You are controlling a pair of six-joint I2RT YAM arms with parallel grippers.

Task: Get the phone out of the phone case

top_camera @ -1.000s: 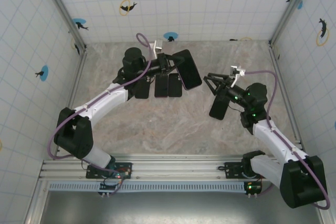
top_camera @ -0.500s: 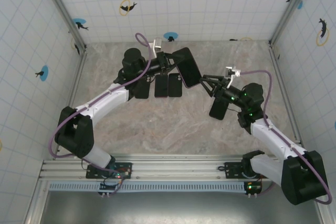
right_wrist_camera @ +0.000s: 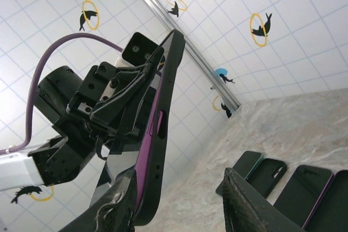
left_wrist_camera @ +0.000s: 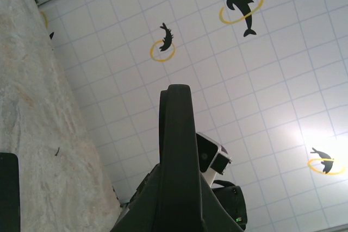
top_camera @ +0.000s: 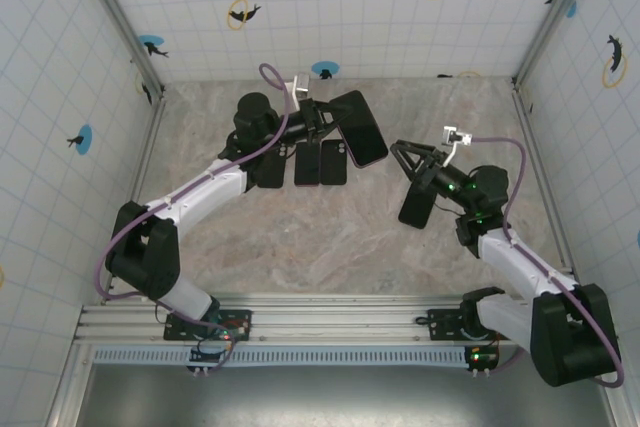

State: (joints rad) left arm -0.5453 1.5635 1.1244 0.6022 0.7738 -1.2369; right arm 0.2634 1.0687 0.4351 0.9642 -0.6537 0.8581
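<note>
Purple trim runs along the edge of the phone case [right_wrist_camera: 165,88], and the phone [top_camera: 357,129] sits in it, seated all round as far as I can see. The whole thing is up in the air over the back of the worktop [top_camera: 300,237], tilted. The left pincer [top_camera: 320,121] has it clamped at one end, closed tight. Left wrist view has the case edge-on, straight up btwn the fingers.

The right pincer [top_camera: 412,154] hovers just beside the case's lower end, jaws partway apart, nothing in them. In its own wrist view the case's bottom corner is right by one finger [right_wrist_camera: 120,202], w/ the other finger [right_wrist_camera: 244,199] off to the side. No contact I can confirm.

Step in hand, I'd say: approach for the peel, i.e. one arm braces and the other comes in to work a corner. Nothing freed yet.

Next move prob. needs the right pincer to close on a case lip or corner w/o catching the phone too, then pull the rim back. Risk: the left grip may span case + phone together and pin them.

Containers: only the case counts, and it's full. On the worktop lies a row of handsets [top_camera: 307,163] below the held one, plus a fifth handset [top_camera: 417,205] under the right arm. Can't tell if those are cased or bare.
</note>
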